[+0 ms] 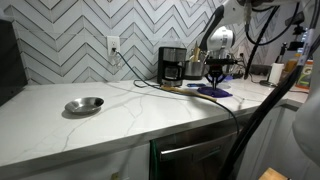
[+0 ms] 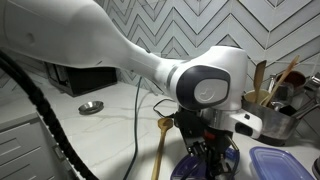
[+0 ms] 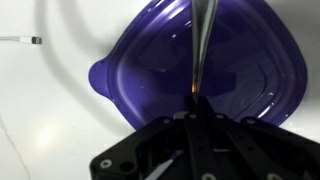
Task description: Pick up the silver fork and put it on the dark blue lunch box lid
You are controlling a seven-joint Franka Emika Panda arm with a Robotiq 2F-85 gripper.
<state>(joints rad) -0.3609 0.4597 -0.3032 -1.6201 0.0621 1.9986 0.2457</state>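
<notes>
In the wrist view the dark blue lunch box lid lies flat on the white counter and fills most of the frame. My gripper is shut on the silver fork, which sticks out from the jaws as a thin shiny strip over the middle of the lid. Whether the fork touches the lid cannot be told. In both exterior views the gripper hangs straight above the lid; the fork is too thin to make out there.
A round metal bowl sits far from the lid on the counter. A wooden spoon lies beside the lid. A coffee maker, a utensil holder and a blue container stand nearby.
</notes>
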